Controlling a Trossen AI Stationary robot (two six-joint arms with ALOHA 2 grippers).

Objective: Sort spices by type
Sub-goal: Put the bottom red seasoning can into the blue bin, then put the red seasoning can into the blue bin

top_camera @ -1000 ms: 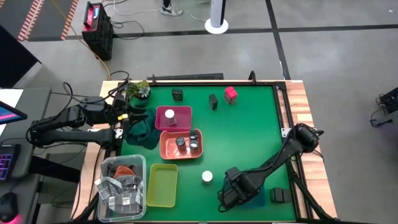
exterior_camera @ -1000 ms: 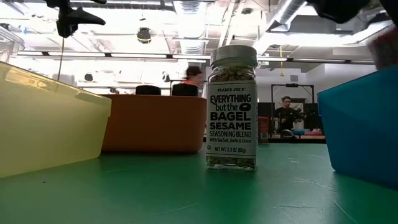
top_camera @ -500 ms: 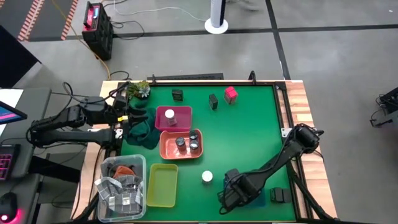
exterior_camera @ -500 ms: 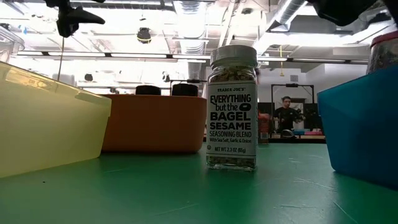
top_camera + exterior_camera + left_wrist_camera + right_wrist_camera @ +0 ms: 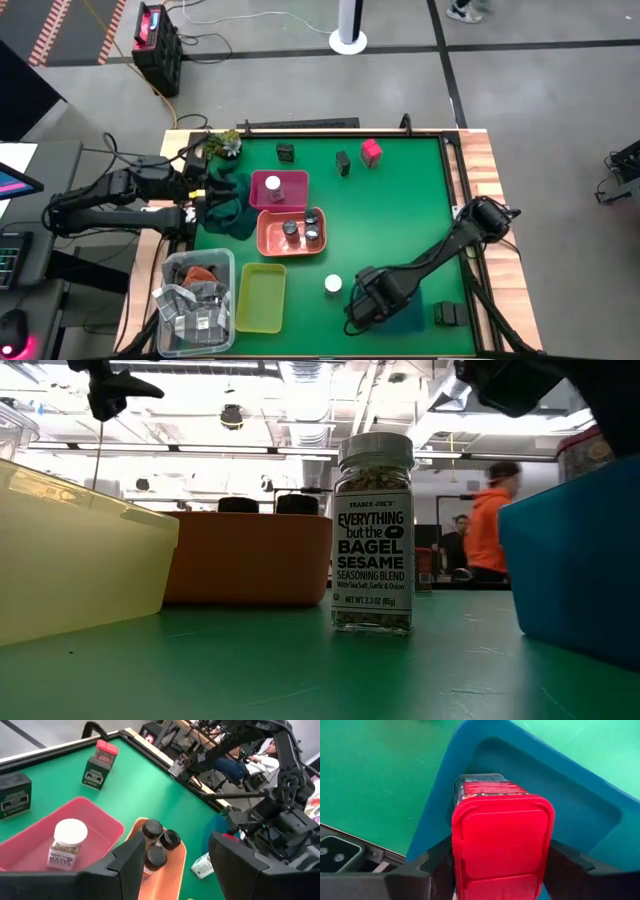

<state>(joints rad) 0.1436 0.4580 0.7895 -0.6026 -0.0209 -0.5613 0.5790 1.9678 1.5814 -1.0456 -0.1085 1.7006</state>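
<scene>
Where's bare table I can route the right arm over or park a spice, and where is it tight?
Open green mat lies between the orange tray and the right wooden edge, below the pink box. It is crowded at the left: pink tray, orange tray, yellow tray. The right gripper holds a red-lidded box over the blue tray.

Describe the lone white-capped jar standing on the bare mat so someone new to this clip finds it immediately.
Start at the yellow tray on the green table's near edge. Just beside it, toward the right gripper, stands the white-capped jar alone on the mat. Unlike the other white-capped jar, which sits inside the pink tray, it is in no tray.
</scene>
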